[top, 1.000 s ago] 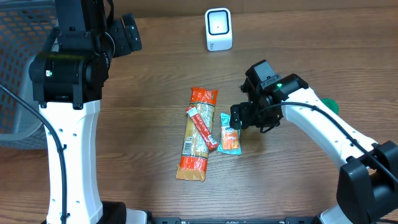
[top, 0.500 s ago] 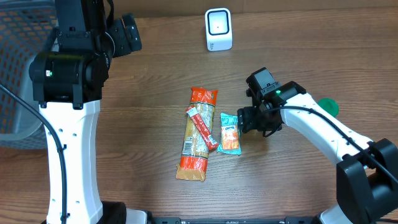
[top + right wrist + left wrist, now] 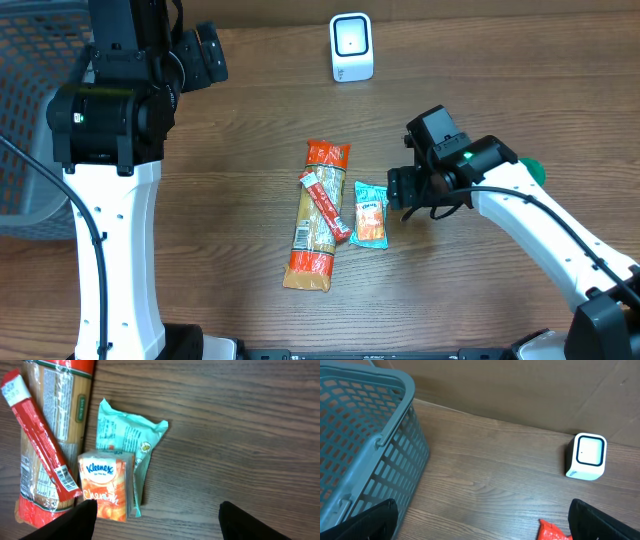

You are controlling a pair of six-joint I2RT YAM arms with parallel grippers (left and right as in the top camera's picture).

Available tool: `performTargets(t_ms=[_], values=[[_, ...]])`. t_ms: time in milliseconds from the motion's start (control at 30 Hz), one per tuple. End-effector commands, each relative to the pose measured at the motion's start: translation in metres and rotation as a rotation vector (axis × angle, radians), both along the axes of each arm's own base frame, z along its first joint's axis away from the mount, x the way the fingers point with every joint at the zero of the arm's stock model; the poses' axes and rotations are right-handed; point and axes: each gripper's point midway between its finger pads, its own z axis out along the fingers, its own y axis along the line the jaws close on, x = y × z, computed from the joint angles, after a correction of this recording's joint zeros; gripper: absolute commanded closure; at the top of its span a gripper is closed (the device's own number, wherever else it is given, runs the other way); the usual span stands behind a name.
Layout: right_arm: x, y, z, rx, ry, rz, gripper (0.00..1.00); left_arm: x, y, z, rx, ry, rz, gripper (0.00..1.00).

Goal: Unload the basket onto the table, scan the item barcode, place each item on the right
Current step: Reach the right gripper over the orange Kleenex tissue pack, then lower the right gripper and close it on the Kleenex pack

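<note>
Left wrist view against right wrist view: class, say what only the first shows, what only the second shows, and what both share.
Only the left wrist view shows a teal basket on the left and a white scanner on the right. Only the right wrist view shows an orange Kleenex pack overlapping a teal packet, and a red stick packet lying across a pasta bag. Both share the wooden table, and probably the pasta bag, whose orange-red end peeks in at the left wrist view's bottom edge.

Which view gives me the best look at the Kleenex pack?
Right wrist: the Kleenex pack sits lower left with its label readable, lying on a teal packet. Overhead shows it small, with no label detail. Left wrist misses it.
</note>
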Motion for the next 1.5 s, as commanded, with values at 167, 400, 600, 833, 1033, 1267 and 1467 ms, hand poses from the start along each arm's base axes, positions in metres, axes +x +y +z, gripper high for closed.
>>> performTargets(t_ms=[167,400,600,833,1033,1267,1467], values=[[0.004,-0.006,0.002,-0.035,-0.029,-0.011,0.18,-0.001,0.003,0.005,0.020,-0.010,0.001,0.00],[0.003,-0.007,0.000,-0.037,-0.026,-0.011,0.16,-0.001,0.003,0.005,0.020,-0.010,0.001,0.00],[0.005,-0.005,0.000,-0.032,-0.035,-0.011,0.16,-0.001,0.003,0.005,0.020,-0.010,0.001,0.00],[0.008,-0.004,0.001,-0.025,-0.048,-0.011,0.16,-0.001,0.003,0.005,0.020,-0.010,0.001,0.00],[0.008,-0.004,0.001,-0.025,-0.048,-0.011,0.16,-0.001,0.003,0.005,0.020,-0.010,0.001,0.00],[0.001,0.008,0.003,0.040,-0.013,0.009,0.15,-0.001,0.003,0.005,0.020,-0.010,0.001,0.00],[0.001,0.009,0.002,0.048,0.001,-0.035,0.16,-0.001,0.003,0.005,0.020,-0.010,0.001,0.00]])
